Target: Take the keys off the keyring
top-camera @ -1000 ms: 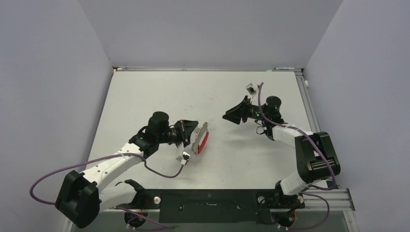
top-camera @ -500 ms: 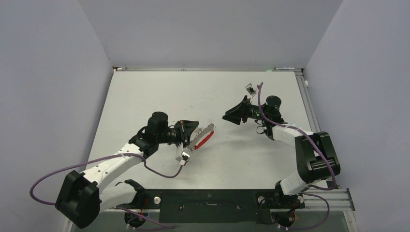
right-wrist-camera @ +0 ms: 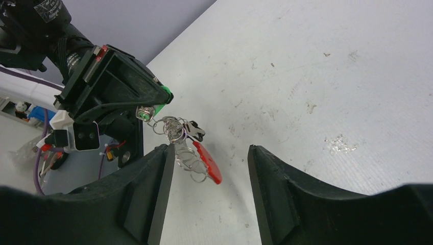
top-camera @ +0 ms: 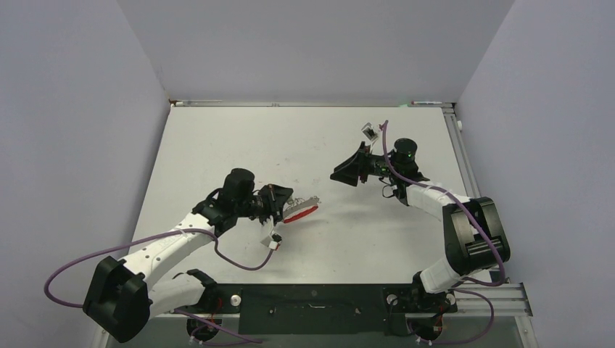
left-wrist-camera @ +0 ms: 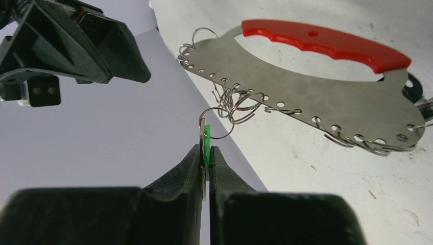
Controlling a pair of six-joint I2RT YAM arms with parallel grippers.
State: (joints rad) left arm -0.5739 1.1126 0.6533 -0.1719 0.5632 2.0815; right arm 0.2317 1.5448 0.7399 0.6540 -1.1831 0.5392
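My left gripper [top-camera: 280, 201] is shut on the green head of one key [left-wrist-camera: 207, 144]; the green key also shows in the right wrist view [right-wrist-camera: 161, 97]. From it hangs the keyring [left-wrist-camera: 311, 99], a flat silvery metal piece with a red crescent band [left-wrist-camera: 327, 42] and several small wire rings along its edge. A black key head [right-wrist-camera: 196, 131] hangs beside the red band [right-wrist-camera: 209, 166]. In the top view the keyring [top-camera: 301, 207] lies just right of my left gripper. My right gripper [top-camera: 339, 174] is open and empty, a short way to the right of the keyring, facing it [right-wrist-camera: 209, 149].
The white table [top-camera: 217, 138] is walled by grey panels at the left, back and right. Purple cables [top-camera: 239, 257] loop off both arms near the front. A metal rail [top-camera: 464, 167] runs along the table's right edge.
My left gripper has turned and shifted slightly, swinging the keyring from nearly upright to lying flatter, its red band now pointing right. My right gripper has moved only slightly.
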